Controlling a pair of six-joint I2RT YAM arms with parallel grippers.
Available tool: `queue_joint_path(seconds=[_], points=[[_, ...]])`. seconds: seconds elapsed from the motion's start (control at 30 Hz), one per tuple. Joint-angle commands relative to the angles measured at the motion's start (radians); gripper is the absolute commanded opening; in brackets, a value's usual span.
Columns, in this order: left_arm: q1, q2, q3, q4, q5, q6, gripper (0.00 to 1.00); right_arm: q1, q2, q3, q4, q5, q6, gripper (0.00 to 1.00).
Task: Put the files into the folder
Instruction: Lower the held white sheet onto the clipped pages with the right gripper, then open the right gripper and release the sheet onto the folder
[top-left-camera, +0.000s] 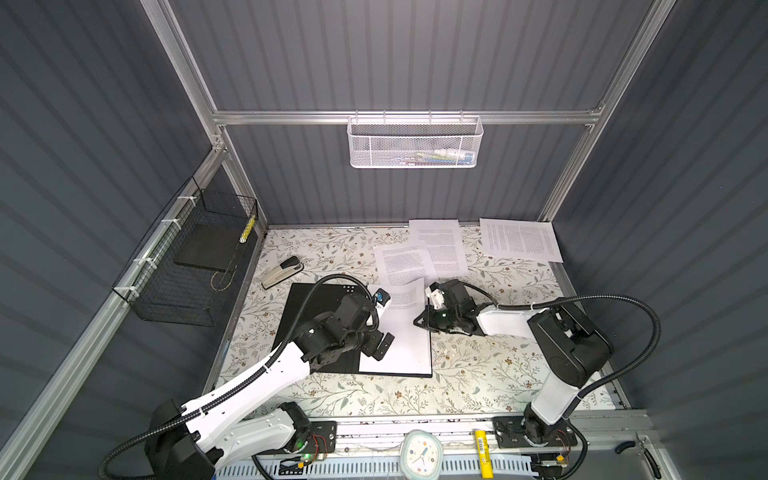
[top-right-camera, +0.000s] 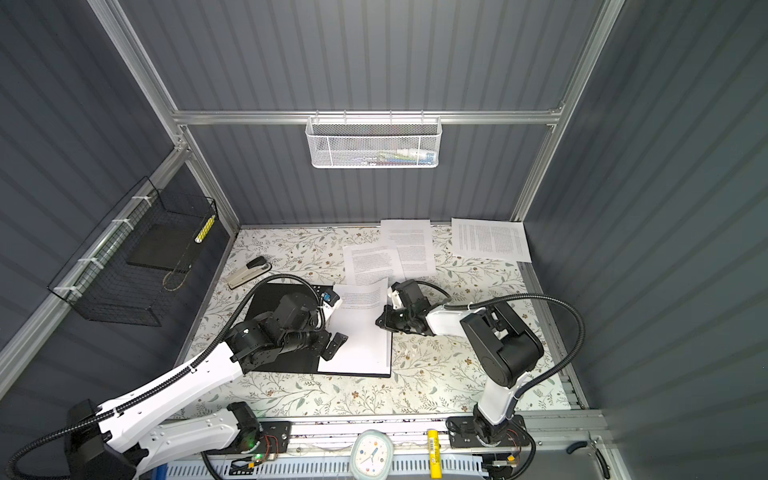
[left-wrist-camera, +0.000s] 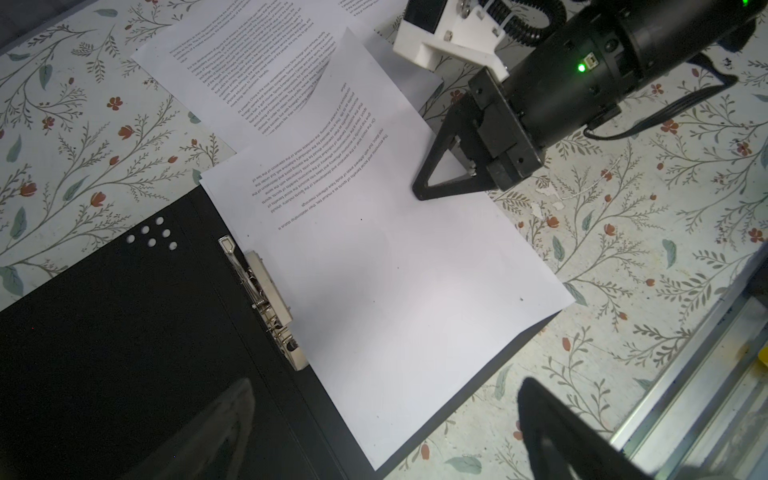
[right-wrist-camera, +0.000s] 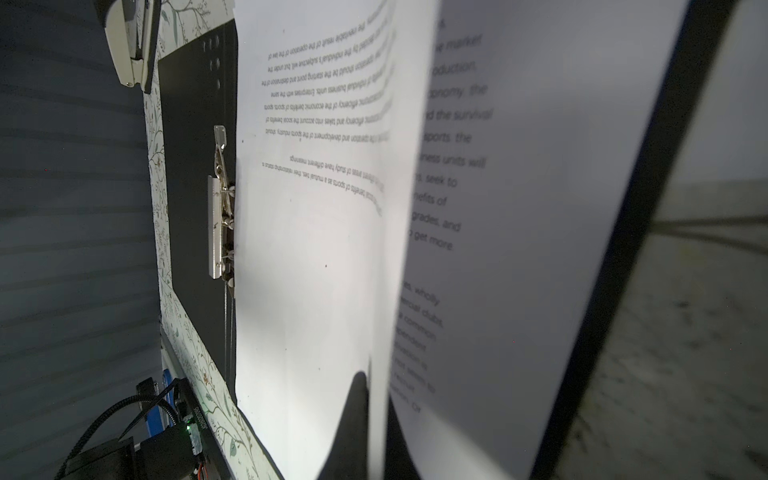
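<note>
Three loose files (top-left-camera: 440, 245) lie at the table's far edge, and one sheet (top-left-camera: 405, 336) rests on the open folder (top-left-camera: 305, 303) beside its clip (left-wrist-camera: 270, 303). The right gripper (left-wrist-camera: 419, 191), pressed together, seems to pinch that sheet's edge, so a careless pull could crease it. The left gripper (top-left-camera: 381, 348) hovers spread above. The floral tablecloth (top-left-camera: 478, 374) is flat, and the grey walls close in.

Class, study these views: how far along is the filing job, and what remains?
Done: the folder lies open, with at least one sheet on its right half, beside the clip, not under it. In hand: the right pincer is shut on that sheet's edge; the left pincer hovers open near the spine. Left: three sheets lie loose at the table's far side.
</note>
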Motion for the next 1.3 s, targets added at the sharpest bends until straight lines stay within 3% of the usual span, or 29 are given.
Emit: queue_joint_path(seconds=[0.0,0.9,1.27], points=[[0.001,0.008,0.032,-0.017,0.021,0.021,1.00,0.005,0.019,0.023,0.003,-0.006,-0.007,0.00],[0.001,0.018,0.034,-0.019,0.027,0.020,1.00,0.022,0.023,0.025,0.012,-0.016,-0.002,0.00],[0.001,0.020,0.035,-0.020,0.027,0.021,1.00,0.022,-0.060,-0.007,-0.005,0.034,0.001,0.21]])
